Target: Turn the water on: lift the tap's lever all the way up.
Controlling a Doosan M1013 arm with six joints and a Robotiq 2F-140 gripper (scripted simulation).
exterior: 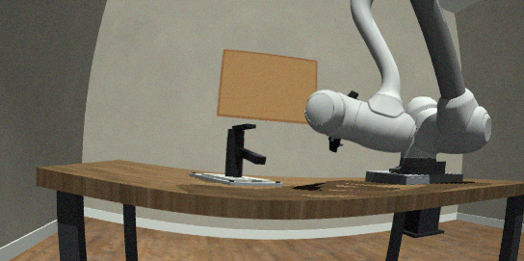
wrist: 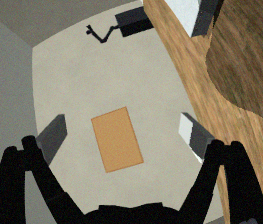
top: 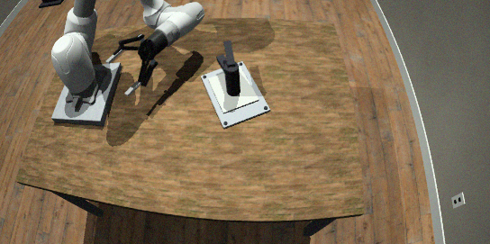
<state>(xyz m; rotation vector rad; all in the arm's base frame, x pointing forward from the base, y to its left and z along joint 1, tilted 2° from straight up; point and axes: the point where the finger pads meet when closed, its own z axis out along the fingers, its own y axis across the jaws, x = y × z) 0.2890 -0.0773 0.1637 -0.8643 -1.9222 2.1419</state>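
Observation:
A black tap (top: 231,76) stands upright on a grey square plate (top: 234,93) in the middle of the wooden table. Its lever (top: 228,53) lies about level on top, seen from the side in the exterior view (exterior: 244,127), above the spout (exterior: 253,156). My gripper (top: 123,69) is open and empty, well to the left of the tap, near the arm's base. In the wrist view the two fingers spread wide and frame a far wall with an orange board (wrist: 117,139); the tap is not in that view.
The arm's grey base plate (top: 86,96) sits at the table's left edge. The arm's white links (exterior: 385,122) hang low over that side. The table edge (top: 189,212) runs along the front.

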